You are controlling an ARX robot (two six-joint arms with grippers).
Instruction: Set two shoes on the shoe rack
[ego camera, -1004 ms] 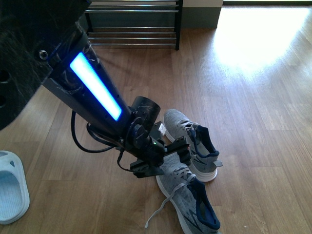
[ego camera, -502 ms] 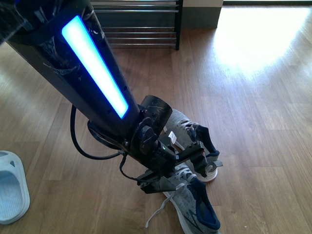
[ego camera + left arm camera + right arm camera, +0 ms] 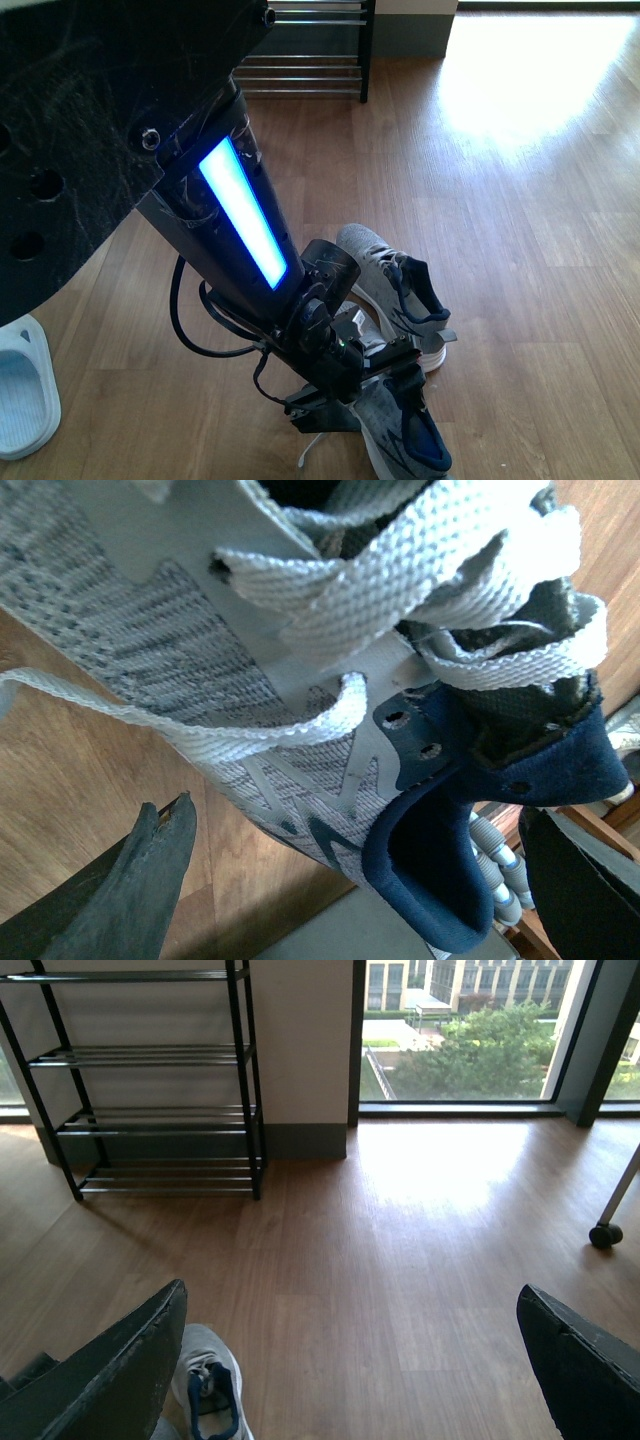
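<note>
Front view, L to R: pale blue slide lies on the wood floor at the far left edge, partly cut off. My left arm, blue light strip lit, slopes down to centre frame. Left pincer is low over the near sneaker. In the left wrist view the pincer is spread wide, fingers either side of the sneaker's laced upper and navy collar, nothing pinched. Contact w/ the knit: cannot tell. Far sneaker lies just behind the near one, both on the floor, grey knit, white soles. Shoe rack stands at the far wall, well apart from both sneakers. Right wrist view: right pincer is spread, a grey sneaker in view between the fingers, on the floor below. Rack tiers seen here carry no shoes.
</note>
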